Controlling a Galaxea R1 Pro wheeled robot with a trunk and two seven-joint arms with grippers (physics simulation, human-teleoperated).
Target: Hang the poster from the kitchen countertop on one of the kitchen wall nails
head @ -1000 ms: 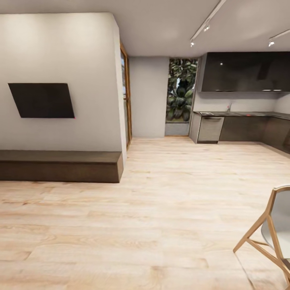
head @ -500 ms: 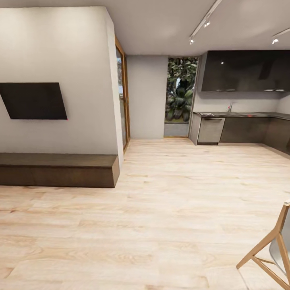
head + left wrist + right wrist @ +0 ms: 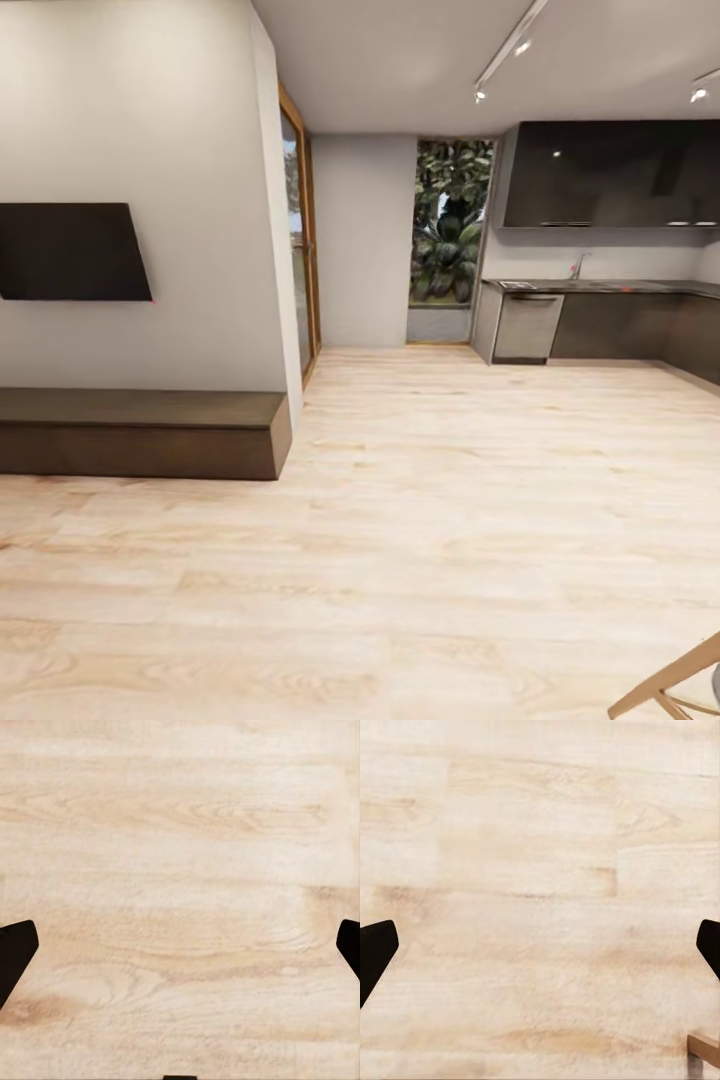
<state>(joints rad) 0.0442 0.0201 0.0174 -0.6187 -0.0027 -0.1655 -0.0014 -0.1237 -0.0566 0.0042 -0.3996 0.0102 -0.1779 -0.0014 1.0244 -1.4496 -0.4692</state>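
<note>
The kitchen countertop (image 3: 610, 286) runs along the far right of the room, grey, over dark cabinet fronts, with a chrome tap (image 3: 578, 263) on it. From this distance I cannot make out the poster, and no wall nails can be told apart. My left gripper (image 3: 180, 945) is open over bare wooden floor, its dark fingertips (image 3: 15, 956) at the frame's two sides. My right gripper (image 3: 540, 945) is open too, over the same floor, with nothing between its fingers.
A white wall with a dark TV (image 3: 70, 252) and a low brown bench (image 3: 140, 432) juts out on the left. Dark upper cabinets (image 3: 610, 175) hang above the counter. A window with plants (image 3: 450, 225) is at the back. A wooden chair leg (image 3: 665, 685) shows at the near right.
The camera has moved forward and turned slightly right: the TV wall and bench slid left, the chair dropped almost out of the picture, and the kitchen looks a little nearer.
</note>
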